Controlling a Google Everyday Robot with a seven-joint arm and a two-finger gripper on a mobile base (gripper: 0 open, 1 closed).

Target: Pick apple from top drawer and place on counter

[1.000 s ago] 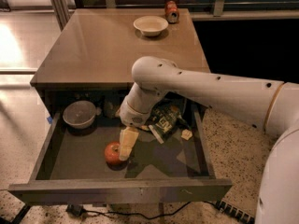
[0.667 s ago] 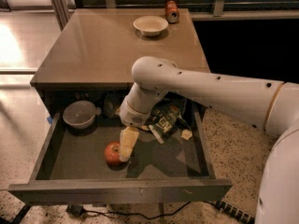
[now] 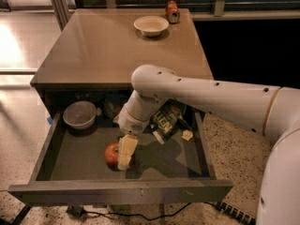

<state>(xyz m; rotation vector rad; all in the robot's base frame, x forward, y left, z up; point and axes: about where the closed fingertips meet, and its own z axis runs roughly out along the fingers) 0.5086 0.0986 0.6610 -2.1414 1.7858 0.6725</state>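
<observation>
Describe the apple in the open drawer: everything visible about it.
The apple is small, round and red with a lighter orange patch, its skin slightly glossy. It rests on the floor of the top drawer, left of centre and toward the front panel. The hand is down at its right side, a pale finger covering that edge, so only the left part shows. Whether the hand actually grips it cannot be told. A grey bowl sits apart behind it.
</observation>
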